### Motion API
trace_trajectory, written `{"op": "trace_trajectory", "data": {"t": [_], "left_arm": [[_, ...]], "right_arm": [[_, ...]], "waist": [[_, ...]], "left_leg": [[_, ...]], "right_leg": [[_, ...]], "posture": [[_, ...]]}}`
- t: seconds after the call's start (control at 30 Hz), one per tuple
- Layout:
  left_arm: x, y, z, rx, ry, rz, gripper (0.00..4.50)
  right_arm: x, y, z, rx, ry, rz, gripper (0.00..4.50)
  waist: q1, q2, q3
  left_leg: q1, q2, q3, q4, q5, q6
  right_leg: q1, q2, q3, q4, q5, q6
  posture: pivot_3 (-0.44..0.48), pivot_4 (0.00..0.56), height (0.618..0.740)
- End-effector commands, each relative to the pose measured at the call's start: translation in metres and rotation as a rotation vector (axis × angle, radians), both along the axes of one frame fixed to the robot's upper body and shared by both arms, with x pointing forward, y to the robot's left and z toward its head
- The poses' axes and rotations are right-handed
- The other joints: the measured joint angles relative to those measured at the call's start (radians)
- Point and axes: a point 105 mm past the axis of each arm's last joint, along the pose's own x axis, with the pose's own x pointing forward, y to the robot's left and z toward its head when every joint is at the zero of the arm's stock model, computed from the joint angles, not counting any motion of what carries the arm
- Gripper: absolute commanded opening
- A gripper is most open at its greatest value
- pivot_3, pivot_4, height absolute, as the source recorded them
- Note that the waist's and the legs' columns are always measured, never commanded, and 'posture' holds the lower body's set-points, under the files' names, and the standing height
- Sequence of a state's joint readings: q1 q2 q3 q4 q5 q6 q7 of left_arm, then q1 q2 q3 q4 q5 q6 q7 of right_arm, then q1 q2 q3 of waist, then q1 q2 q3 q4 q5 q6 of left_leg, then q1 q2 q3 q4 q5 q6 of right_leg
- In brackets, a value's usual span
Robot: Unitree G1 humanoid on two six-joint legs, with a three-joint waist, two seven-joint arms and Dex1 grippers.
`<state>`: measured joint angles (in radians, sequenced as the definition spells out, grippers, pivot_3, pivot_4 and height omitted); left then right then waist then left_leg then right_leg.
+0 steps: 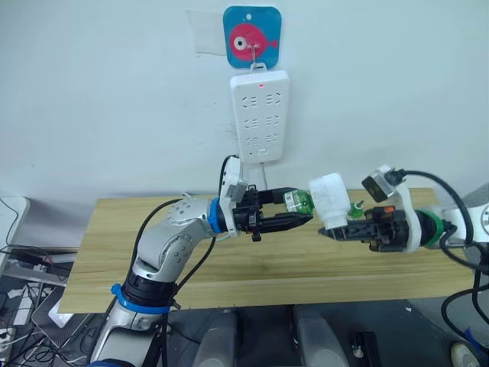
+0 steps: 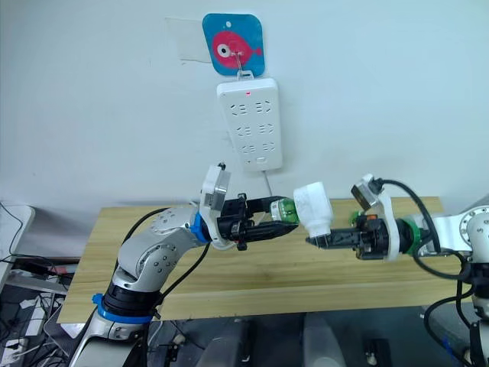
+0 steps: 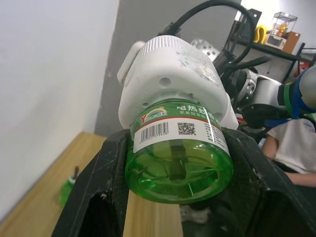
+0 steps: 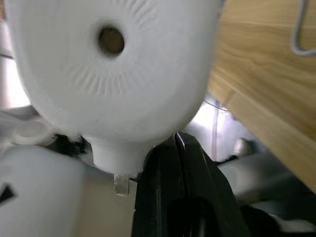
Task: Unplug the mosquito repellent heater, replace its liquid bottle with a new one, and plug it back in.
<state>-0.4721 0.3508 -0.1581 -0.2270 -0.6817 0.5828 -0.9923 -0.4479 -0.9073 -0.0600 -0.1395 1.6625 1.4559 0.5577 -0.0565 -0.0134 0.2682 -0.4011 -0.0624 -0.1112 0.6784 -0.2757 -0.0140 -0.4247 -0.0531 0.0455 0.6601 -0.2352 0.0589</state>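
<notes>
The white mosquito repellent heater (image 1: 330, 197) hangs in the air over the wooden table (image 1: 153, 252), below the power strip. A green liquid bottle (image 3: 177, 163) sits in the heater's underside, and my left gripper (image 1: 302, 208) is shut around that bottle. From the other side, my right gripper (image 1: 330, 231) is shut, empty, by the heater's plug end. A metal prong (image 4: 121, 183) shows beside its black finger (image 4: 173, 187), and the dark vent hole (image 4: 110, 40) faces the right wrist camera. A second small green bottle (image 1: 356, 206) stands on the table behind the right gripper.
A tall white power strip (image 1: 260, 115) with a red light hangs on the wall from a blue fish hook (image 1: 252, 34), its cord dropping onto the table. Cables trail at the table's left end. A person in a white shirt (image 3: 296, 143) sits in the background.
</notes>
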Motion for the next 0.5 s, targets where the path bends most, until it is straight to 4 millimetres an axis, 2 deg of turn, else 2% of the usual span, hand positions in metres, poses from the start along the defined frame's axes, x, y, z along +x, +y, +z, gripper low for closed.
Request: {"op": "trace_trajectory", "data": {"t": [0.03, 0.1, 0.27, 0.33, 0.43, 0.5], "left_arm": [[-0.006, 0.011, -0.008, 0.033, 0.104, -0.039, 2.23], [-0.005, 0.024, -0.013, 0.050, 0.202, -0.049, 2.23], [-0.004, 0.051, -0.016, 0.041, 0.408, -0.073, 2.23], [-0.006, 0.056, -0.018, 0.038, 0.496, -0.099, 2.23], [-0.011, 0.058, -0.020, 0.049, 0.560, -0.136, 2.23], [-0.015, 0.057, -0.020, 0.045, 0.602, -0.169, 2.23]], "right_arm": [[0.010, -0.014, -0.010, -0.185, -0.283, -0.038, 0.37], [0.017, -0.028, -0.023, -0.324, -0.520, 0.012, 0.91], [0.036, -0.036, -0.024, -0.370, -0.978, 0.070, 2.66], [0.040, -0.036, -0.028, -0.382, -1.115, 0.120, 3.38], [0.042, -0.032, -0.031, -0.357, -1.225, 0.159, 4.48], [0.044, -0.022, -0.023, -0.319, -1.416, 0.199, 4.48]], "waist": [[0.000, 0.000, 0.000], [-0.002, 0.000, 0.000], [-0.011, 0.000, -0.001], [-0.015, 0.000, -0.001], [-0.018, 0.000, -0.001], [-0.020, 0.000, -0.001]], "left_leg": [[0.000, 0.000, 0.000, 0.000, 0.000, 0.000], [0.000, 0.000, 0.000, 0.000, 0.000, 0.000], [0.001, 0.001, 0.002, 0.000, 0.000, -0.001], [0.001, 0.001, 0.001, 0.000, 0.002, -0.004], [0.001, 0.000, 0.000, 0.000, 0.002, -0.005], [0.001, 0.000, -0.001, 0.000, 0.003, -0.005]], "right_leg": [[0.000, 0.000, 0.000, 0.000, 0.000, 0.000], [0.000, 0.001, 0.000, 0.000, -0.001, 0.001], [0.000, 0.002, -0.001, 0.001, -0.001, 0.002], [0.000, 0.001, 0.000, 0.001, -0.001, 0.002], [0.000, 0.001, 0.000, 0.001, -0.001, 0.002], [0.000, 0.000, 0.000, 0.001, -0.001, 0.001]], "posture": [[-0.104, 0.208, 0.740], [-0.109, 0.206, 0.740], [-0.129, 0.203, 0.740], [-0.133, 0.200, 0.740], [-0.137, 0.199, 0.740], [-0.139, 0.197, 0.740]]}}
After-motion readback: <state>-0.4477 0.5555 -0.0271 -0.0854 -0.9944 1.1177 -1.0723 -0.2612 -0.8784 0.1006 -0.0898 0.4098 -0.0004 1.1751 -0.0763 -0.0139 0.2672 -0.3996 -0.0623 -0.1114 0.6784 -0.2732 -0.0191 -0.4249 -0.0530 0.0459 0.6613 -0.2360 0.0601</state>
